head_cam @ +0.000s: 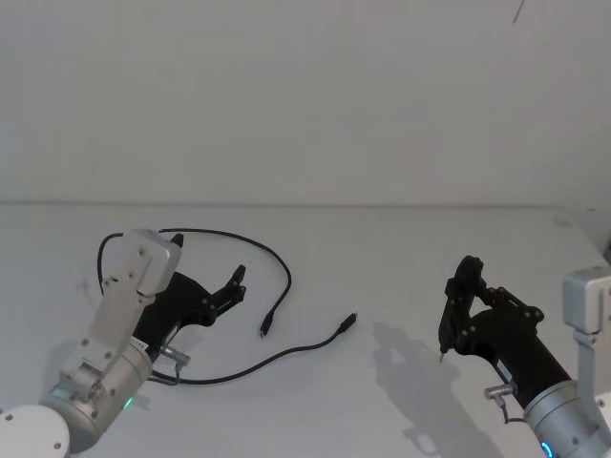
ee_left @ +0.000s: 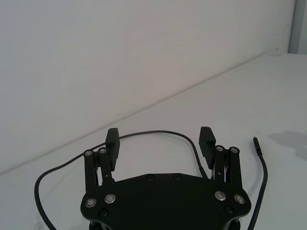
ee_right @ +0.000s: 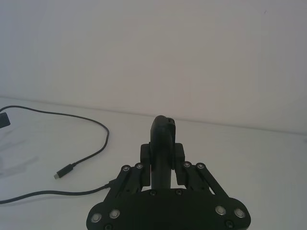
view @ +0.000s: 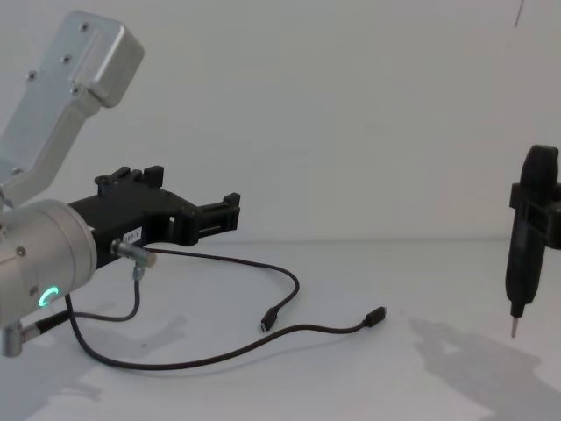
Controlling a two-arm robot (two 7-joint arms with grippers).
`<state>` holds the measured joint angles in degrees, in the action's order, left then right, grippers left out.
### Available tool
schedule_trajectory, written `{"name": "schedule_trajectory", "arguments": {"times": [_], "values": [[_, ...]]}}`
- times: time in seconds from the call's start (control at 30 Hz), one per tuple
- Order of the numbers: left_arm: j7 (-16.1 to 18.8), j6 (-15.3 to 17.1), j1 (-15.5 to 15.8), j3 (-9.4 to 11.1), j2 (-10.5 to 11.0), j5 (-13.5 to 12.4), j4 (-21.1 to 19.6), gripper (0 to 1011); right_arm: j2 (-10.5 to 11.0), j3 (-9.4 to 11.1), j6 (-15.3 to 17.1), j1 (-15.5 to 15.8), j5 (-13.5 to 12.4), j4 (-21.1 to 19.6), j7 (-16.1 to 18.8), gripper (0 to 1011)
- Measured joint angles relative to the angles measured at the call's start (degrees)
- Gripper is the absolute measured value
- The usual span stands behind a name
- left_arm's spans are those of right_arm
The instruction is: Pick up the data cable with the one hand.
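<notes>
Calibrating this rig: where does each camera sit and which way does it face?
Head view: high on the robot, looking down at the white table; left claw near the long thin black data cable, right claw gripping a black pen-like pointed tool.
Chest view: lower, looking across the table; left claw at left, tool at right.
Left wrist view: behind the open left claw, facing the cable.
Right wrist view: behind the right claw, facing the cable.
Shared: all four see the cable.
</notes>
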<state>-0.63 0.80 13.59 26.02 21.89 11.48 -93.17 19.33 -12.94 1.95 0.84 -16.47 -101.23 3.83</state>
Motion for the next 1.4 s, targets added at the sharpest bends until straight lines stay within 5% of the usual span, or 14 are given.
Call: {"name": "schedule_trajectory", "arguments": {"times": [0.83,1.4], "values": [[-1.3,0.0,0.3,0.0,0.1,0.4,0.1,1000,0.0,0.0,0.0,0.0,0.0,0.0,0.0,279],[-13.1,0.5,2.8,0.8,1.9,5.4,1.4,1000,0.0,0.0,0.0,0.0,0.0,0.0,0.0,279]]}}
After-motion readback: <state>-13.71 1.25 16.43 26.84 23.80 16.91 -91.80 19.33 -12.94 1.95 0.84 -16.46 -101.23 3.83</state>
